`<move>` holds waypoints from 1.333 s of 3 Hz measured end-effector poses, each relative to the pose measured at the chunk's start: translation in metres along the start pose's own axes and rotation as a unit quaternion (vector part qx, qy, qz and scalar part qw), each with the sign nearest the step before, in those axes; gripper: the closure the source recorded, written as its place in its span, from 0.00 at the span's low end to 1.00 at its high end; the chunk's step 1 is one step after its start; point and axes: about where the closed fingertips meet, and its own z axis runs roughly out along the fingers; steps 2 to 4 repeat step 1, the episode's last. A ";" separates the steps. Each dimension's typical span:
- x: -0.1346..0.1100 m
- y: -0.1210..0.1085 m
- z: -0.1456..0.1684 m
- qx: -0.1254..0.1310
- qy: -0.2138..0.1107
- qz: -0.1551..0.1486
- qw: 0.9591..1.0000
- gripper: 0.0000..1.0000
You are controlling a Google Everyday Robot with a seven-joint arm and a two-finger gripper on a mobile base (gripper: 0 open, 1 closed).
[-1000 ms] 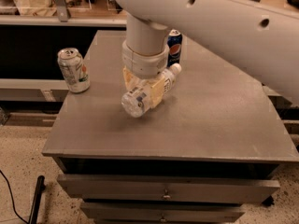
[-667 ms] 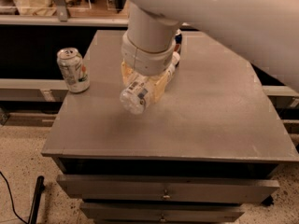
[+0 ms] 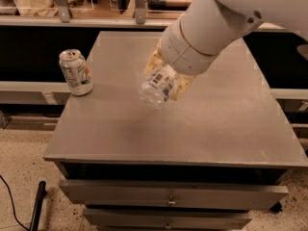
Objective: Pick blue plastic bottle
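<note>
The blue plastic bottle [image 3: 157,86] is a clear bottle with a white label and dark print. It is held lying sideways in the air above the middle of the grey table [image 3: 226,124], its clear bottom end pointing toward the camera. My gripper [image 3: 166,81] is shut on it, with tan fingers [image 3: 182,86] on either side of the label. The white arm [image 3: 211,25] reaches in from the upper right and hides the bottle's cap end.
A white-and-green soda can [image 3: 76,72] stands upright at the table's left edge. The table has drawers [image 3: 171,196] below its front edge. A shelf rail with metal posts [image 3: 60,4] runs behind the table. A black cable lies on the floor at lower left.
The arm has lifted the bottle higher above the table. The arm now hides the blue can that stood at the back.
</note>
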 end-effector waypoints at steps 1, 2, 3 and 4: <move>0.000 0.000 0.000 0.000 0.000 0.000 1.000 1.00; 0.000 0.000 0.000 0.000 0.000 0.000 1.000 1.00; 0.000 0.000 0.000 0.000 0.000 0.000 1.000 1.00; 0.000 0.000 0.000 0.000 0.000 0.000 1.000 1.00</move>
